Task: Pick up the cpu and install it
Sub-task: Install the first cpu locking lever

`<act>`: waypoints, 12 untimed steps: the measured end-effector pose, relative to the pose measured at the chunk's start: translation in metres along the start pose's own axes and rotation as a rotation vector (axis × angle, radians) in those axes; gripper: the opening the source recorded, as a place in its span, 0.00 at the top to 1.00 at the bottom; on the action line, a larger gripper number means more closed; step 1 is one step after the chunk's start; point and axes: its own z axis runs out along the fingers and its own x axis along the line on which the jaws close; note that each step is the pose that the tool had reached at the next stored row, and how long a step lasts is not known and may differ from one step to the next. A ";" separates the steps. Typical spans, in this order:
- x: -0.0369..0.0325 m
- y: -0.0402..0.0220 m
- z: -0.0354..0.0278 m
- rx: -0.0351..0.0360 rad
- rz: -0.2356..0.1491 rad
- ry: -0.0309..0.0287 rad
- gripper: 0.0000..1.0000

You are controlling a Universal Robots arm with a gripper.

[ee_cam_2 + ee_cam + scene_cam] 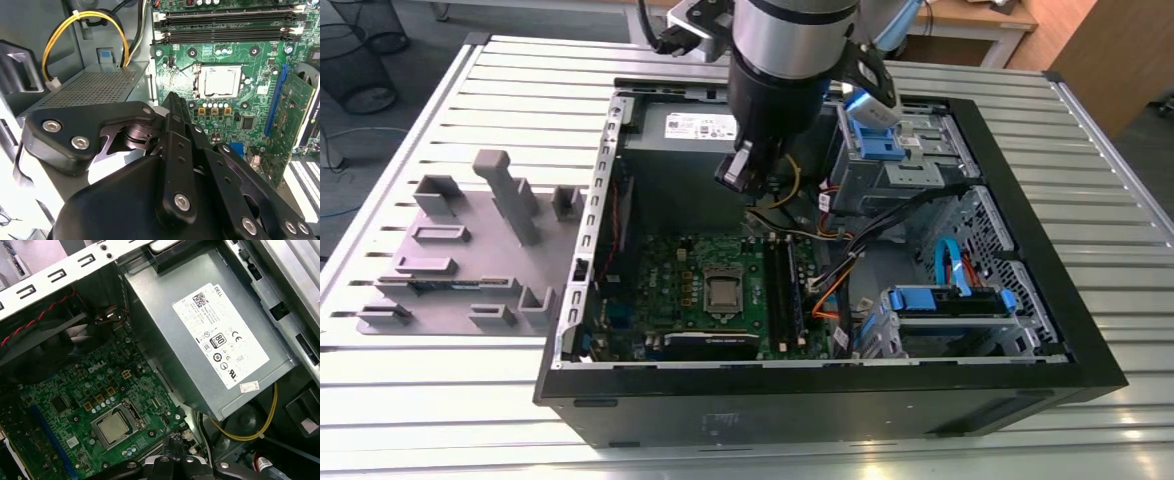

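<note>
Black metal gripper [172, 107] nearest lens in second wrist view, raised above open black computer case [1067, 330], holding nothing; fingers closed. Small silver-grey square cpu [220, 81] lies flat in socket of green motherboard [250, 107], apart from gripper, so likely already seated. Case also holds grey metal power supply box [220, 335], yellow cables [65, 35], blue drive brackets [947, 300]. Grey plastic fixture blocks [467, 250] outside case, exterior view's left.

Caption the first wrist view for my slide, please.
Chip seated in the green board's socket beside the grey power supply.

Exterior view looks down from high up over the open PC case [1094, 385]; both wrist views sit close above the motherboard [250, 105] [75, 405].
</note>
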 end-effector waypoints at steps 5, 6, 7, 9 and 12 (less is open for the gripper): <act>0.0010 -0.0008 0.0088 0.0029 0.000 0.0043 0.89; 0.0012 -0.0010 0.0106 0.0038 0.000 0.0058 0.89; 0.0014 -0.0012 0.0122 0.0047 0.000 0.0072 0.89; 0.0017 -0.0014 0.0151 0.0070 0.000 0.0105 0.89; 0.0020 -0.0017 0.0176 0.0093 0.000 0.0144 0.89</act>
